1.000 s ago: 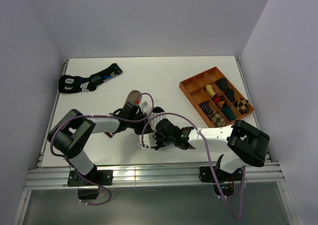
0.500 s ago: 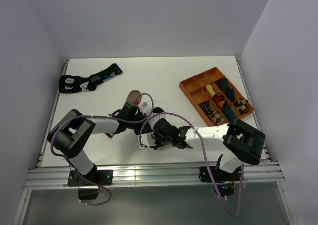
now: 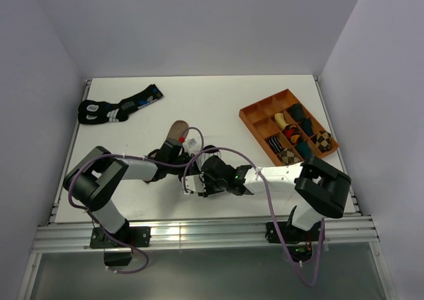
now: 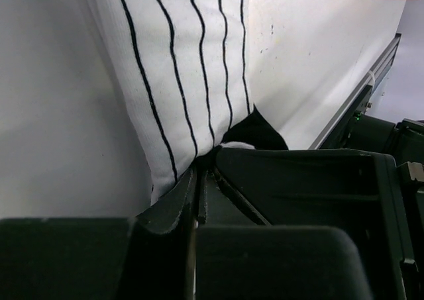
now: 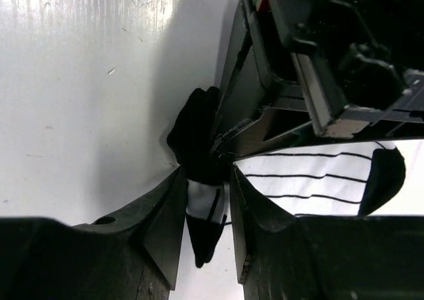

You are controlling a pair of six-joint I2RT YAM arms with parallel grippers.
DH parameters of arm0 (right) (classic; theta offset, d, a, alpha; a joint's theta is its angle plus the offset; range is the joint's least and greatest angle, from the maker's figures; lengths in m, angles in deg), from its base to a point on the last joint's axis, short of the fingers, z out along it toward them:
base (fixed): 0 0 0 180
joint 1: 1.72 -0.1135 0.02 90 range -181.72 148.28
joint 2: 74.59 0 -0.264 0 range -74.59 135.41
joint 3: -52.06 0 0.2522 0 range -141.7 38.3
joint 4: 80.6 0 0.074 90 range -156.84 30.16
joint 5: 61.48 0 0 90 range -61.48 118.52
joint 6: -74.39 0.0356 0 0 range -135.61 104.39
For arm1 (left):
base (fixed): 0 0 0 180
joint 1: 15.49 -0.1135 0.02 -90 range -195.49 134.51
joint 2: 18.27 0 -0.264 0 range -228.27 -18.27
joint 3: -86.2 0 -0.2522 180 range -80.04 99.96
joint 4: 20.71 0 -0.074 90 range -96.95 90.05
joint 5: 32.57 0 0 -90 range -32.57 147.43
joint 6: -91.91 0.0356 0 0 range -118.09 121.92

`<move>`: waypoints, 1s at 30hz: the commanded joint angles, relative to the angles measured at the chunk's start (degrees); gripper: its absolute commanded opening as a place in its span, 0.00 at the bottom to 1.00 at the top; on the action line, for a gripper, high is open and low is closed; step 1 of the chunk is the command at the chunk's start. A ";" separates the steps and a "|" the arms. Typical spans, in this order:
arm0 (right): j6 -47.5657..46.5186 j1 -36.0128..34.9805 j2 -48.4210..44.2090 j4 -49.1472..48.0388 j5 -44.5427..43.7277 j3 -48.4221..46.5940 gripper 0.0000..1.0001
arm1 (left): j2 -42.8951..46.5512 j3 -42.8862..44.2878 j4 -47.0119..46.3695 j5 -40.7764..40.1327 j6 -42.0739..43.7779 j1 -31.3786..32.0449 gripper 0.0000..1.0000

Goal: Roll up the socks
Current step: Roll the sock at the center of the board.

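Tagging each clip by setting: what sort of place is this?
Most likely a robotics lab test cell: a white table boxed in by bare white walls, a left arm and right arm bolted to a metal rail at its near edge, and a wooden divider tray of rolled socks.

A robotics lab cell: a white table point(image 3: 218, 108) boxed in by bare white walls point(image 3: 199, 28), aluminium framing point(image 3: 199, 234) along the near edge, cabled robot arms point(image 3: 278, 177) bolted there.
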 commanded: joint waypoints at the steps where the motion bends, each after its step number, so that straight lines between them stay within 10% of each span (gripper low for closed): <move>1: 0.96 0.90 1.12 0.68 -0.10 -3.45 0.39 | -1.68 -2.79 4.62 1.21 0.32 0.60 0.05; 30: 6.68 12.06 6.91 27.12 18.71 -19.18 0.21 | 6.66 -11.32 -9.88 -3.35 -12.24 0.69 0.28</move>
